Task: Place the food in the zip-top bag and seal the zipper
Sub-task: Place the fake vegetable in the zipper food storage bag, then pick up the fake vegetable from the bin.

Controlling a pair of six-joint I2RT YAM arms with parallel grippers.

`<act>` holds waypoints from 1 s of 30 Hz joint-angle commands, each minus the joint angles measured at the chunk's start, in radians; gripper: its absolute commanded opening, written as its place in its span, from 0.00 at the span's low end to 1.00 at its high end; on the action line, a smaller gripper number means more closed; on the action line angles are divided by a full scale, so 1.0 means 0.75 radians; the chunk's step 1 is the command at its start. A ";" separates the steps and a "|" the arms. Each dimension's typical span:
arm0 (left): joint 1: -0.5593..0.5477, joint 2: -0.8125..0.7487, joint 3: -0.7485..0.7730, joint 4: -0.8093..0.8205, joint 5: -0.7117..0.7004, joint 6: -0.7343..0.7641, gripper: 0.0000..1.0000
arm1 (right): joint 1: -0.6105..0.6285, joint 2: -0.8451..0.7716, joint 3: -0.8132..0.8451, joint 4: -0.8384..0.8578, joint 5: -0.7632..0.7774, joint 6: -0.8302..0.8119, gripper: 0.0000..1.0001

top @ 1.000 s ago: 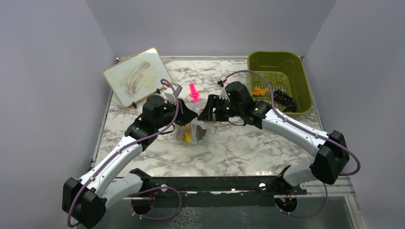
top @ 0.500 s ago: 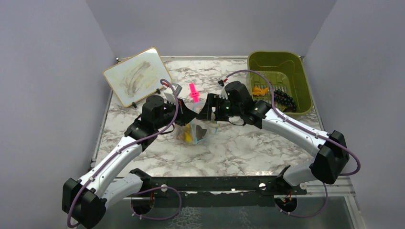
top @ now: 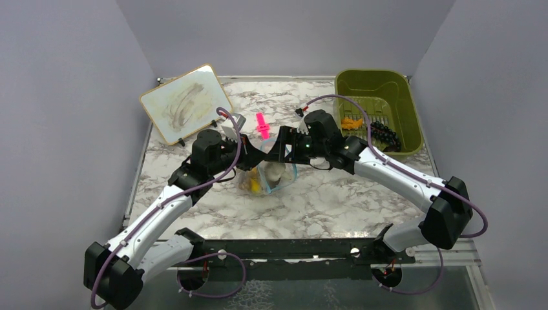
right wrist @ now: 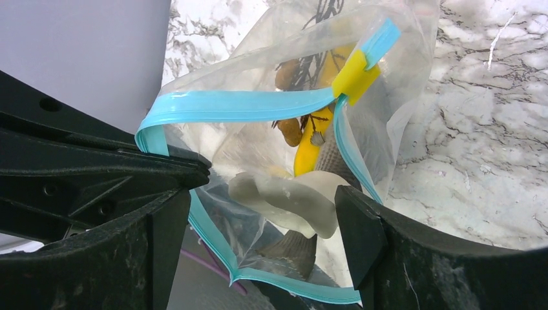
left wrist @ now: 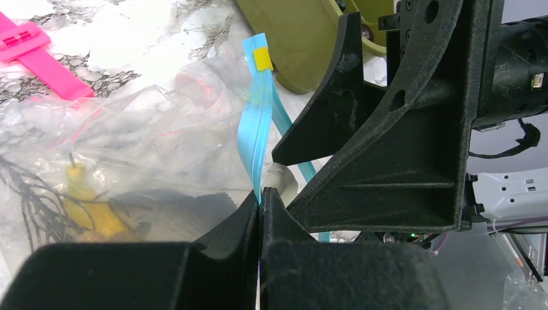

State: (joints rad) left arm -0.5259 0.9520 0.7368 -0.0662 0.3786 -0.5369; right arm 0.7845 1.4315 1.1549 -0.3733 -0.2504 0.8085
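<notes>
The clear zip-top bag [top: 266, 177] lies mid-table with its mouth held up. My left gripper [left wrist: 260, 197] is shut on the blue zipper strip [left wrist: 255, 129] near its yellow tab [left wrist: 262, 58]. My right gripper [right wrist: 268, 206] is open over the open bag mouth. The white piece [right wrist: 291, 203] lies loose between its fingers, just inside the mouth. Inside the bag are the yellow banana [right wrist: 310, 152], the grey fish [right wrist: 294, 252] and brownish bits [right wrist: 289, 132]. The orange piece [top: 352, 123] and the dark bunch [top: 386, 135] lie in the green bin [top: 407, 106].
A pink clip [top: 262, 124] lies on the marble just behind the bag. A small whiteboard [top: 181, 103] rests at the back left. The green bin stands at the back right. Grey walls close in three sides.
The white piece now shows in the bag's mouth under my right gripper, where the top view showed a dark shape before. Both arms have hardly moved.
</notes>
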 commanded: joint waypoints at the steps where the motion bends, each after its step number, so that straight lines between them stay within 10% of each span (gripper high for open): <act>1: 0.000 -0.035 0.003 0.037 0.027 -0.004 0.00 | 0.011 -0.033 0.036 0.034 0.047 -0.001 0.84; 21: 0.000 -0.086 0.109 -0.073 -0.028 0.065 0.00 | 0.010 -0.226 0.097 0.030 0.014 -0.249 0.68; 30: -0.001 -0.079 0.199 -0.175 -0.124 0.259 0.00 | 0.010 -0.288 0.166 -0.139 0.388 -0.545 0.66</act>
State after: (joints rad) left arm -0.5259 0.9123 0.8444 -0.1951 0.3317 -0.4313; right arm 0.7864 1.2495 1.2381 -0.4129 -0.1646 0.5453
